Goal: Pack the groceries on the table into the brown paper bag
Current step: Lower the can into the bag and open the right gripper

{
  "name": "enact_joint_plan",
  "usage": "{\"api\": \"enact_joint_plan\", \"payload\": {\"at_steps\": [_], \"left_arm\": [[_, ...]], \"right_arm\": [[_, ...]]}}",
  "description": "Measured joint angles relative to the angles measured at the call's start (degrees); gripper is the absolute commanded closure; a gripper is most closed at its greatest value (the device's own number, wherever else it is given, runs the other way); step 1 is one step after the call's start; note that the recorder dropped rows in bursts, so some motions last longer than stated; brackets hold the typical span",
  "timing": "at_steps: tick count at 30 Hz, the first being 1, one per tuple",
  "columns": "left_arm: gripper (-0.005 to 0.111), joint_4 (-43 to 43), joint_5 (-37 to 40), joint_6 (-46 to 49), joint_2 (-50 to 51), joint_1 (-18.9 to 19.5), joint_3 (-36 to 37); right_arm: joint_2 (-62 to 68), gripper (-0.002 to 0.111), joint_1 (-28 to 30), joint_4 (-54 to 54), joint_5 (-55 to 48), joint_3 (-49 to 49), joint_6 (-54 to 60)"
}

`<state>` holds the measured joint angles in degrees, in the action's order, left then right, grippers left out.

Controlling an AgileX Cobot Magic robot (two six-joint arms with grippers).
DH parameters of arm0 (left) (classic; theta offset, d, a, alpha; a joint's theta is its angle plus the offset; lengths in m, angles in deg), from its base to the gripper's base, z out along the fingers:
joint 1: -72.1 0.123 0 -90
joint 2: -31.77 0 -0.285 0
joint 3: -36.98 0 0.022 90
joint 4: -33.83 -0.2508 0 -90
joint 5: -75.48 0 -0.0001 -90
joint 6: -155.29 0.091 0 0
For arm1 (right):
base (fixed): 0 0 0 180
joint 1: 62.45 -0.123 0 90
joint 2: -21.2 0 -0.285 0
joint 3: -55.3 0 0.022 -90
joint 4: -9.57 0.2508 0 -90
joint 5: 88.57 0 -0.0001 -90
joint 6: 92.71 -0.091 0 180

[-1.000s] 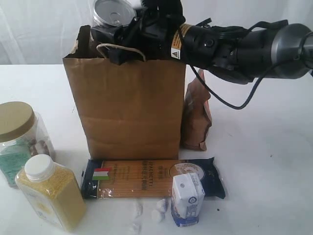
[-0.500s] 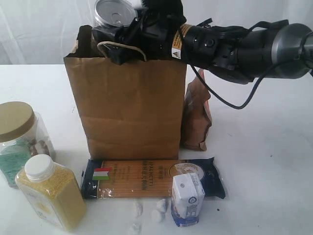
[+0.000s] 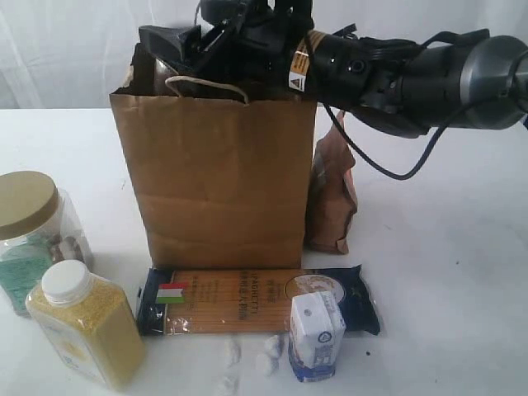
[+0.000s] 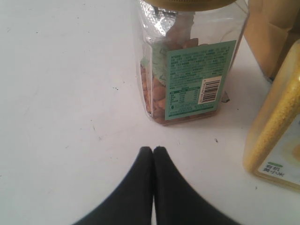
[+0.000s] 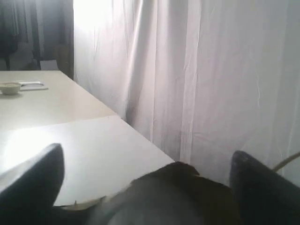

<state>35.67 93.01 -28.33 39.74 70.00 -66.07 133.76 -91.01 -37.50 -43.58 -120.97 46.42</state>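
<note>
Left gripper (image 4: 153,152): jaws together, close to gold-lidded jar (image 3: 29,219) w/o touching; grain bottle (image 3: 87,326) just beside jar, at left of surface (image 3: 445,272). Brown paper bag (image 3: 214,173) stands in centre, spaghetti packet (image 3: 239,301) and small carton (image 3: 316,334) on near side, brown pouch (image 3: 332,194) just right. Right gripper (image 5: 145,157) above bag's mouth, jaws wide apart, nothing btw them.

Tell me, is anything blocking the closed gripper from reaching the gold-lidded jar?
Nothing visible. Only bare white table lies between the shut left gripper and the gold-lidded jar; the bottle of yellow grains stands beside the jar, outside that path.
</note>
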Motion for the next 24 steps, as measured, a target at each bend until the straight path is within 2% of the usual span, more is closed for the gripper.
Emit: {"api": "enact_joint_plan", "payload": {"at_steps": [24], "left_arm": [[0.107, 0.0, 0.0, 0.0, 0.0, 0.0, 0.0]], "right_arm": [[-0.67, 0.01, 0.0, 0.4, -0.82, -0.1, -1.37]]}}
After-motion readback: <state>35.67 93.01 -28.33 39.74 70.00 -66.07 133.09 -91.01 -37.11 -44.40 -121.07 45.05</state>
